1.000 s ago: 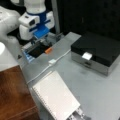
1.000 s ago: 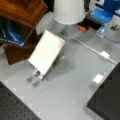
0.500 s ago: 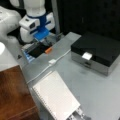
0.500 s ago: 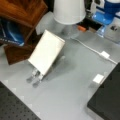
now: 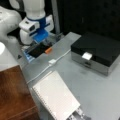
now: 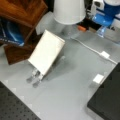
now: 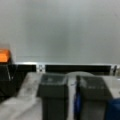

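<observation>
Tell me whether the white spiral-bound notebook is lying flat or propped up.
Propped up. In both front views the white spiral-bound notebook leans tilted on a clear plastic stand on the grey table, casting a shadow behind it.

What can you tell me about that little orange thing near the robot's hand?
The orange thing is a small, blocky piece, bright orange and plastic-looking. In a front view it lies at the edge of a dark tray where that meets the grey table, just below the blue-jawed gripper, which does not touch it. It also shows beside the white lamp shade as an orange spot, and at the wrist view's left edge. Finer detail cannot be made out.
</observation>
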Controlling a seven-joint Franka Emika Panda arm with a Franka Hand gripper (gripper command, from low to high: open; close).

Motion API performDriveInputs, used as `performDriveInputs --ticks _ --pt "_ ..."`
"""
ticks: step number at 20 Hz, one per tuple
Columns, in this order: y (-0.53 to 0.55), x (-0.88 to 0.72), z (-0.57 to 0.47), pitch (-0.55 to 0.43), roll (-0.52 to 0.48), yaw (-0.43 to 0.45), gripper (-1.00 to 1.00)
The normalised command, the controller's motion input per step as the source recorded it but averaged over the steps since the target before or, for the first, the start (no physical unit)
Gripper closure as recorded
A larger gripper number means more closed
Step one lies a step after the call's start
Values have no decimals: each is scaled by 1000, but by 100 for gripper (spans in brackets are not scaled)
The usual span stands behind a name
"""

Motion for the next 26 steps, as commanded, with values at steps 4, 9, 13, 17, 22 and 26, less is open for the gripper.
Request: performDriveInputs --ticks 4,9,13,17,22,26 --pt "101 -428 -351 -289 74 21 100" --pt "101 -414 -405 -364 90 14 100" --pt "109 -435 -547 -442 108 -12 100" --pt "120 -497 -646 -469 99 -44 100" --pt "136 -566 -614 -505 83 -73 100" --pt "153 -649 -547 -527 78 -96 100"
